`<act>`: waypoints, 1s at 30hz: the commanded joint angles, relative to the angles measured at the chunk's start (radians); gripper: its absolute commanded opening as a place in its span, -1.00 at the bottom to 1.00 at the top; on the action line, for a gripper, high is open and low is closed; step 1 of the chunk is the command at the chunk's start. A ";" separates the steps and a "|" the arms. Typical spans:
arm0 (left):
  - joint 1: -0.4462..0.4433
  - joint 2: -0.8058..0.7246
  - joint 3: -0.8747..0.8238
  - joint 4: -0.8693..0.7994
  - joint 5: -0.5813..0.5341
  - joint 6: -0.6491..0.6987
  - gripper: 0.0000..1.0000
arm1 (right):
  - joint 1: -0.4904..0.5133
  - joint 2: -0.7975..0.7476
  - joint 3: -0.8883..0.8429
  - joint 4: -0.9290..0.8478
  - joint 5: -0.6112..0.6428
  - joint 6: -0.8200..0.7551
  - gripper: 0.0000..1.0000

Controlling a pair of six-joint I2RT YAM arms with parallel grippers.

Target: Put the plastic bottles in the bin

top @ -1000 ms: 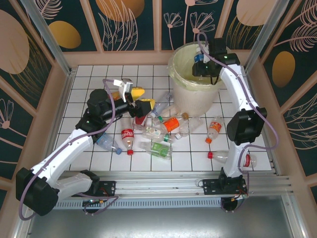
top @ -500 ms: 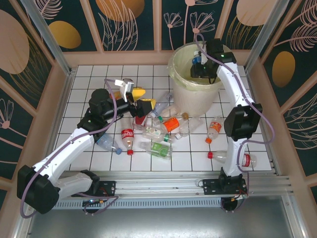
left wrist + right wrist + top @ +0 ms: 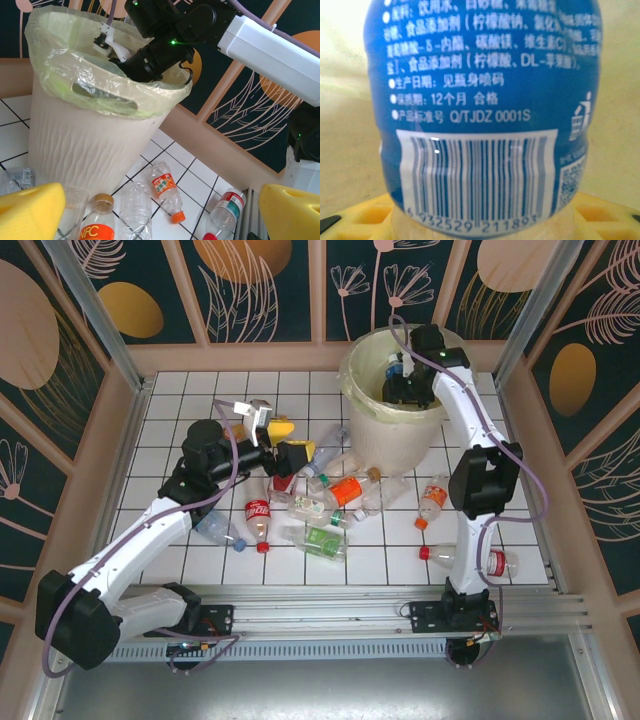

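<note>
The bin (image 3: 392, 425) stands at the back right, a pale bucket with a yellowish liner. Inside its mouth my right gripper (image 3: 400, 380) is opening around a blue-labelled plastic bottle (image 3: 485, 100); its barcode faces the right wrist camera, with a yellow pad (image 3: 360, 220) just under it. Several plastic bottles lie in a pile mid-floor: a Coca-Cola (image 3: 258, 510), an orange NFC one (image 3: 347, 490), a green-labelled one (image 3: 324, 538). My left gripper (image 3: 288, 440) hangs open above the pile's left end. Its yellow fingers (image 3: 30, 210) hold nothing, and the bin (image 3: 90, 140) rises beyond them.
Right of the bin lie an orange-capped bottle (image 3: 432, 500) and a red-capped one (image 3: 470, 558). A blue-labelled bottle (image 3: 215, 528) lies under the left arm. Wooden walls enclose the white tiled floor (image 3: 180, 400), and a metal rail (image 3: 330, 605) runs along the near edge.
My right gripper has moved deeper into the bin's mouth with the bottle still between its fingers. The left arm has shifted only slightly.
</note>
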 commanded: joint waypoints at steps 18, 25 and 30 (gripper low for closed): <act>-0.006 -0.009 -0.018 0.030 -0.013 -0.004 0.97 | -0.005 0.017 0.048 -0.013 -0.007 0.004 0.57; -0.006 -0.018 -0.019 0.027 -0.015 -0.002 0.97 | -0.006 -0.022 0.056 -0.006 -0.015 0.002 0.63; -0.006 -0.017 -0.013 -0.003 -0.023 0.028 0.97 | -0.006 -0.068 0.066 0.000 -0.022 0.002 0.64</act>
